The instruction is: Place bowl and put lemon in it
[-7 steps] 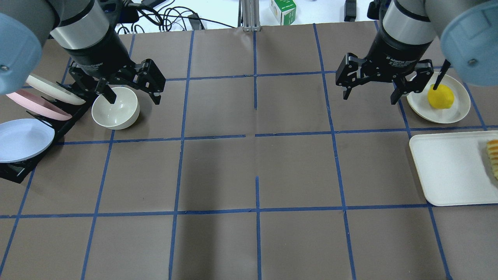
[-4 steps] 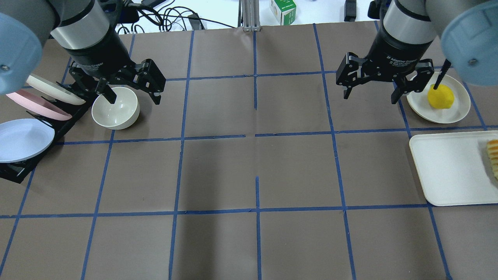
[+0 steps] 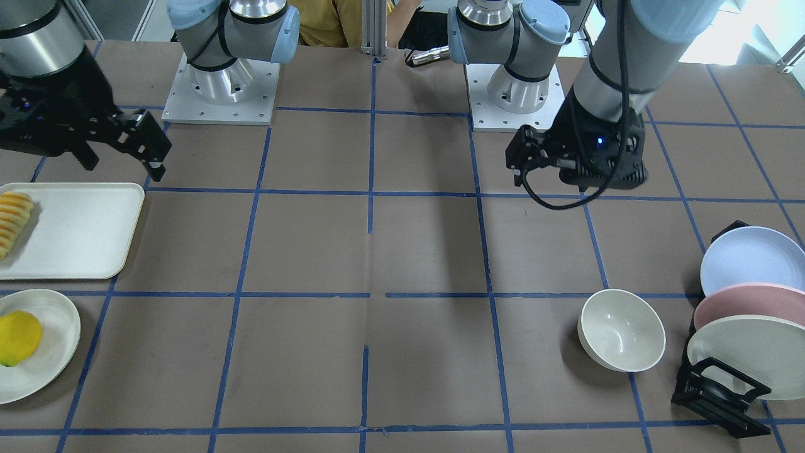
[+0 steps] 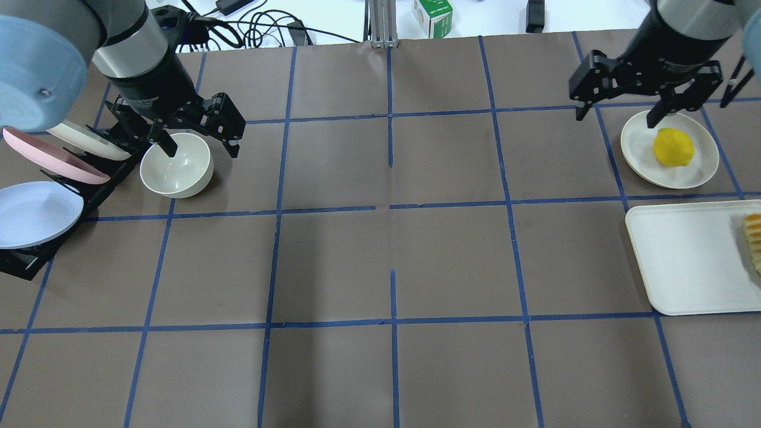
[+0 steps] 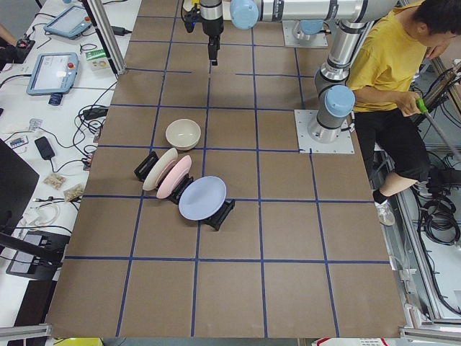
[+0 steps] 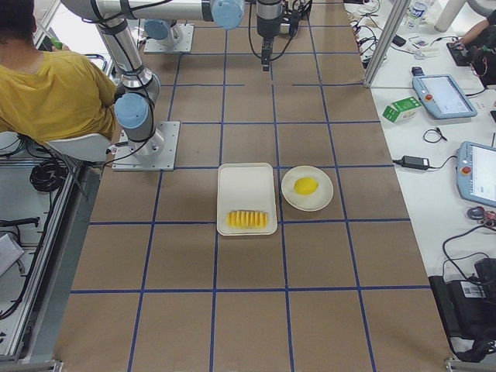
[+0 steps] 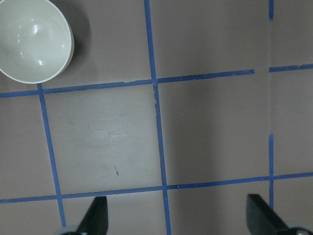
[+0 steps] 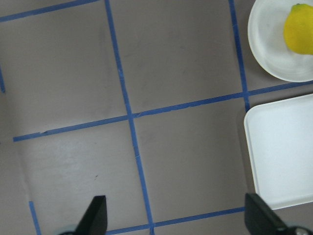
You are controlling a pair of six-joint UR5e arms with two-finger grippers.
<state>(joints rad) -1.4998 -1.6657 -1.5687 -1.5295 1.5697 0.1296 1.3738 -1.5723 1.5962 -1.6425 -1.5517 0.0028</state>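
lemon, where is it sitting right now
The lemon lies on the round cream plate at the right of the overhead view, on the robot's right side, just beyond the white tray holding the bread roll.

One camera hangs behind the robot (image 3: 221,80), looking forward and down on the desk (image 4: 392,368); another faces it from across. Two stand far back at either end. Each wrist camera stares straight down from close. Overhead, front and left wrist share the bowl (image 4: 176,165); right wrist and right end, the lemon (image 8: 299,29).

Robotics lab: taped-grid table (image 4: 333,267), teach pendants (image 6: 443,94), cables (image 4: 255,30).
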